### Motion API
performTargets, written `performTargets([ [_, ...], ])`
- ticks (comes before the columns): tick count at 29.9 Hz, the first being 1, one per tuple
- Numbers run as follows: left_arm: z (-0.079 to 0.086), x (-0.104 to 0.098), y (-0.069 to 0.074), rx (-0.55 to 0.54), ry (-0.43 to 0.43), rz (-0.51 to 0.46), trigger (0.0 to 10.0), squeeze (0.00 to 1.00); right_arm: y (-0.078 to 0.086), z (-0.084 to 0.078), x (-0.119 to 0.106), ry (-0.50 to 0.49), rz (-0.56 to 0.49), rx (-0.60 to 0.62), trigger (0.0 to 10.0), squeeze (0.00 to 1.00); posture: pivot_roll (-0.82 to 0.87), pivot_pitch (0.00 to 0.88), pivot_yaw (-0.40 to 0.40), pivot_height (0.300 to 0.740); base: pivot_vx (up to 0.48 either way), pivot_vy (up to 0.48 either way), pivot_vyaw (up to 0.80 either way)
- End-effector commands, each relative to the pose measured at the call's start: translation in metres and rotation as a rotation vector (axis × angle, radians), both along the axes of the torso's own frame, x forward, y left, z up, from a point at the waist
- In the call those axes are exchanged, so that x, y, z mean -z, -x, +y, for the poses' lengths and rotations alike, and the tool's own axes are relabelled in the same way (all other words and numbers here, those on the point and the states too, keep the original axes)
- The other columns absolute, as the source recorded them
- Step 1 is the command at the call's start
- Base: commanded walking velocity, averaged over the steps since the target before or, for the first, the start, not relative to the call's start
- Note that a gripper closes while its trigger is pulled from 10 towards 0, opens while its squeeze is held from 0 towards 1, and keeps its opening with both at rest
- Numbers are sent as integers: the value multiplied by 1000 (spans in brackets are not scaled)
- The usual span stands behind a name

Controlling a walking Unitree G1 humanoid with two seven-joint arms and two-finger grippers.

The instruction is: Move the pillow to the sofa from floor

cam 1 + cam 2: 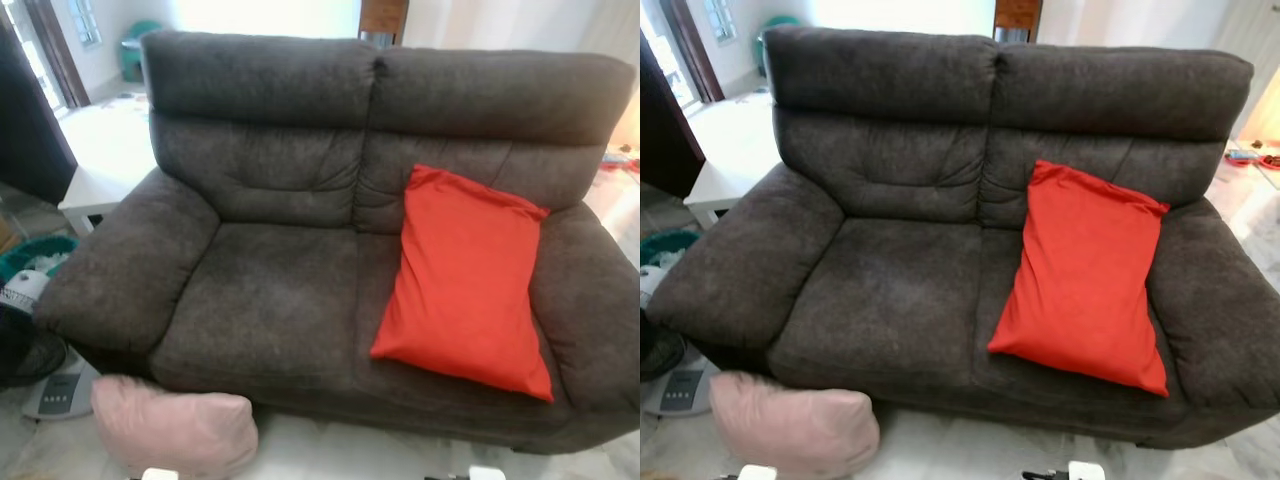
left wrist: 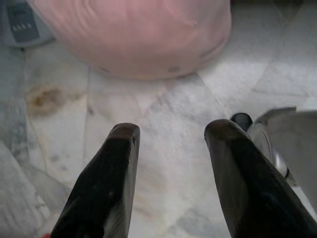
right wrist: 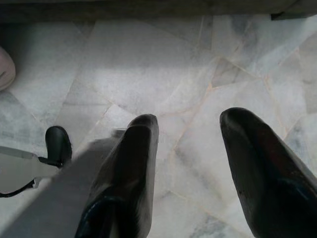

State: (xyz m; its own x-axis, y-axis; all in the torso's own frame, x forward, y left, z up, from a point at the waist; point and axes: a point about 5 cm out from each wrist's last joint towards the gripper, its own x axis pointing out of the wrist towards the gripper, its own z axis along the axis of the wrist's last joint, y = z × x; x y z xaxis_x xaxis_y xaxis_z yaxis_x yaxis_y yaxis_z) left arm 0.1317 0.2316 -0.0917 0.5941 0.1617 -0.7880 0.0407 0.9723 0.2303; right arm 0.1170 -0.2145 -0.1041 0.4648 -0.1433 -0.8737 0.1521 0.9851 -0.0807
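A pale pink pillow (image 1: 175, 425) lies on the marble floor against the front left of the dark grey sofa (image 1: 260, 300). In the left wrist view the pink pillow (image 2: 133, 34) is just ahead of my left gripper (image 2: 171, 134), which is open above the floor with nothing between its fingers. My right gripper (image 3: 190, 121) is open too, over bare floor in front of the sofa base. A red pillow (image 1: 465, 280) leans on the sofa's right seat and backrest.
A fan with a white base with buttons (image 1: 60, 392) and a dark head stands on the floor left of the sofa. A white low table (image 1: 105, 160) sits behind the left armrest. Marble floor (image 3: 148, 64) spreads in front of the sofa.
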Motion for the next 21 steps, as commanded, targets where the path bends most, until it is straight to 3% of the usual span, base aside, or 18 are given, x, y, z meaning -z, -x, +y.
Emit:
performTargets([
  [1,-5,1,-1,11,9,5,10000,0,5,-4,1,7,18,4,10000,0,94,0,-25,740,0,364,0],
  [21,-3,1,-1,10,6,10,10000,0,4,-2,1,-2,20,-11,10000,0,94,0,-18,740,0,364,0],
])
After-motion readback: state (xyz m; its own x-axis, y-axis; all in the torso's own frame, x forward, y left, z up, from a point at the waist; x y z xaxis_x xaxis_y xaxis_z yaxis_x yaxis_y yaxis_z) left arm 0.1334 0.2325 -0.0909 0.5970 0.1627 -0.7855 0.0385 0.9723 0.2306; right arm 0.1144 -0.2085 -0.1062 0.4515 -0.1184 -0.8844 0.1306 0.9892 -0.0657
